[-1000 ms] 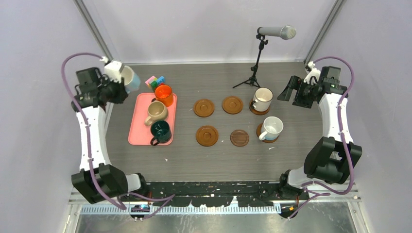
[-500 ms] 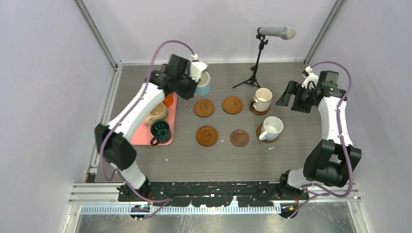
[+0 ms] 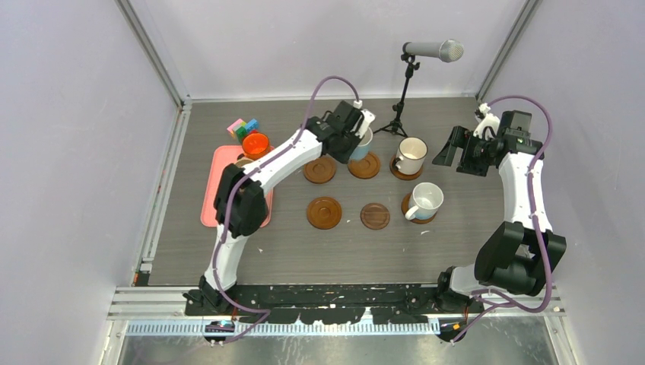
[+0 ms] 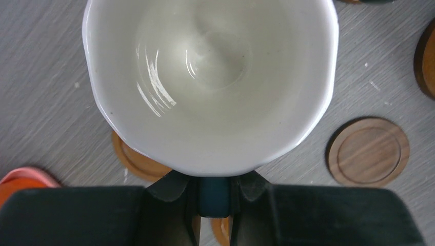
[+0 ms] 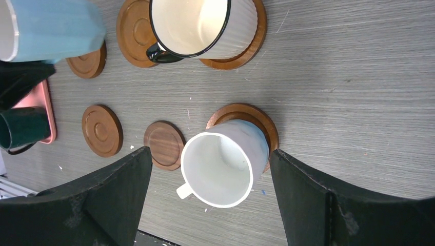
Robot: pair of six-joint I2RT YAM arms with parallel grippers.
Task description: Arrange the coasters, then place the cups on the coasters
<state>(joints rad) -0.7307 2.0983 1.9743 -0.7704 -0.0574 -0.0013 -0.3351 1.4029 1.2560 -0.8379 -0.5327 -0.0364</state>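
My left gripper (image 3: 356, 138) is shut on the dark handle (image 4: 213, 197) of the light blue cup (image 3: 363, 144), whose white inside (image 4: 210, 77) fills the left wrist view. The cup hangs over the back middle coaster (image 3: 365, 166). Bare coasters lie at the back left (image 3: 319, 169), front left (image 3: 324, 212) and front middle (image 3: 375, 216). A cream cup (image 3: 411, 154) and a white cup (image 3: 426, 199) each stand on a coaster at the right. The orange cup (image 3: 255, 144) is on the pink tray (image 3: 213, 190), and the dark green cup (image 5: 23, 130) shows there too. My right gripper (image 3: 447, 149) hangs open, holding nothing.
A microphone on a small tripod (image 3: 395, 114) stands at the back, just behind the held cup. Coloured toy blocks (image 3: 243, 128) lie behind the tray. The left arm (image 3: 258, 175) stretches across the tray and hides part of it. Enclosure walls stand close on both sides.
The left arm has swung right from the back left corner, past the tray, to the back row of coasters, carrying the light blue cup. The right arm has barely shifted.
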